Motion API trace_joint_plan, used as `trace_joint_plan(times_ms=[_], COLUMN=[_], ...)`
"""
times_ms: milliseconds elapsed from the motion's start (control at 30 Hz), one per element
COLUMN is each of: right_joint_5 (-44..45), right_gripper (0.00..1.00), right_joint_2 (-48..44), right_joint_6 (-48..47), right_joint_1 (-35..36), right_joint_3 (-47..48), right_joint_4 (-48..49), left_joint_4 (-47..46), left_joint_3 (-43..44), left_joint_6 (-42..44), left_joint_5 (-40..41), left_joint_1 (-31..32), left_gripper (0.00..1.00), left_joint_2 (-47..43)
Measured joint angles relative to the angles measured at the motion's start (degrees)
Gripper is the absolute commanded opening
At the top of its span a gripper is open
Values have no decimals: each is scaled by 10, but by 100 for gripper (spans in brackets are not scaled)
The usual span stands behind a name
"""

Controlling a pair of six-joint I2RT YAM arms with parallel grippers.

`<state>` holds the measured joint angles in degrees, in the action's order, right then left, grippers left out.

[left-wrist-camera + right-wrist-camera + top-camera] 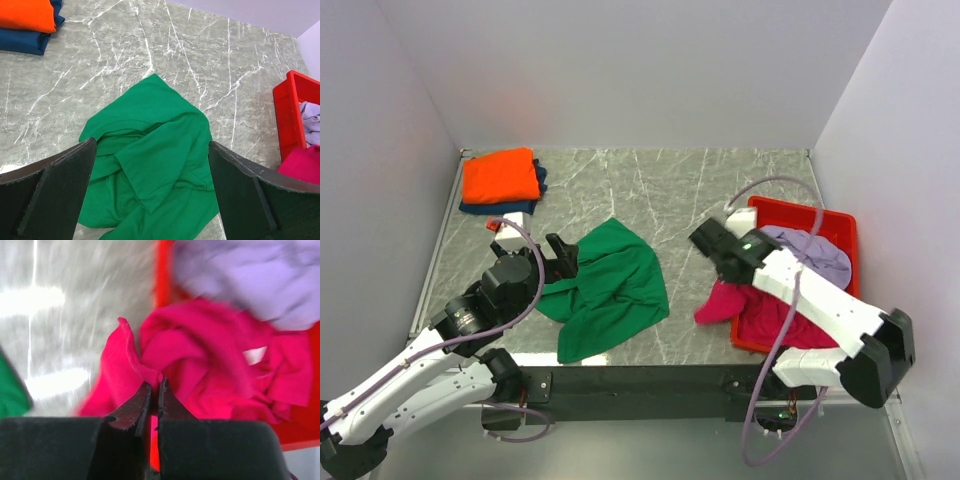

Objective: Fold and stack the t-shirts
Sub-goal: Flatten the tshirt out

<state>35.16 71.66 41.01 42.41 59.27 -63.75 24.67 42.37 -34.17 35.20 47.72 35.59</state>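
Right hand (154,386) pinches shut on a fold of the magenta t-shirt (200,360) spilling over the left rim of the red bin (840,225), best lifted high and slowly, clear of the lilac t-shirt (250,275) inside that bin, while the left hand (151,147) hangs wide open left of it.

I see a bright green t-shirt (610,285) on the grey, white-veined marble table (670,190). At its far-left corner, an orange t-shirt (500,175) covers a navy t-shirt (490,208). The red bin (840,222) shows a magenta t-shirt (720,303) and a pale lilac t-shirt (815,258).
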Motion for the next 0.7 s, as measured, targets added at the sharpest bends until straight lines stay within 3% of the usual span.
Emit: trace_joint_plan(times_ms=[100, 267, 433, 533, 567, 600, 633, 700], right_joint_5=[31, 77, 116, 126, 128, 130, 132, 131], right_gripper=[0, 0, 1, 34, 63, 74, 83, 88], right_joint_2=[-30, -93, -125, -113, -106, -96, -88, -76], right_joint_6=[-16, -73, -101, -106, -106, -105, -107, -110], right_joint_1=[-67, -239, -303, -334, -341, -348, -349, -351], right_joint_3=[37, 50, 57, 57, 56, 56, 56, 56], right_joint_4=[-11, -7, -9, -10, -10, -10, -10, -10], left_joint_4=[0, -2, -3, -3, -3, -3, -3, -3], left_joint_3=[0, 0, 0, 0, 0, 0, 0, 0], left_joint_6=[0, 0, 0, 0, 0, 0, 0, 0], left_joint_5=[0, -4, -5, -9, -9, -9, -9, -8], left_joint_1=[1, 3, 4, 5, 6, 8, 9, 11], left_gripper=[99, 99, 99, 99, 99, 99, 99, 99], left_joint_2=[0, -1, 0, 3, 4, 6, 6, 7])
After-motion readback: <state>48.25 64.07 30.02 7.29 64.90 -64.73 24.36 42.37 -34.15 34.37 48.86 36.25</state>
